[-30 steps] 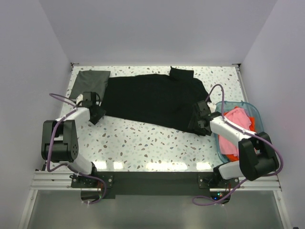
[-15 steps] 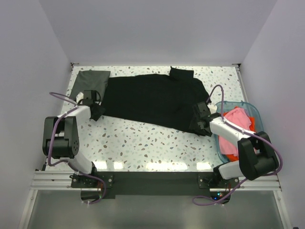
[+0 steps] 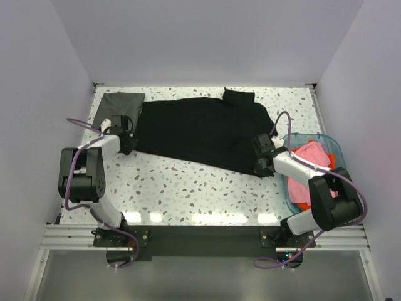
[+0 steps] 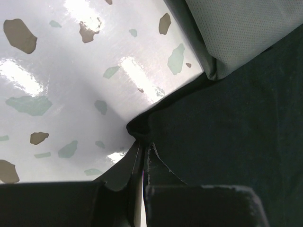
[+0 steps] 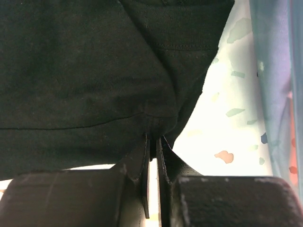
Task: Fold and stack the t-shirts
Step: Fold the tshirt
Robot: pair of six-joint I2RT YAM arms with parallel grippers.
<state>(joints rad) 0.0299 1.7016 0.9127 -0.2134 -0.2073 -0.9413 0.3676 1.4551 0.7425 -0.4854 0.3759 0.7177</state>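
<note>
Plain black t-shirt (image 3: 200,132) of soft cloth lies spread flat across the far half of the speckled white bench (image 3: 188,188). The left jaws are pressed together on its near left corner, just beside the dark grey t-shirt (image 3: 119,106) folded square. The right jaws pinch its near right hem, next to the blue plastic basket (image 3: 322,135) holding the pink t-shirt (image 3: 311,155) and the orange t-shirt (image 3: 302,204).

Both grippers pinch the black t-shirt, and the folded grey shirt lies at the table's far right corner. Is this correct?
No: in the top view the folded grey shirt lies at the far left corner of the table, beside the black t-shirt. The rest holds.
</note>
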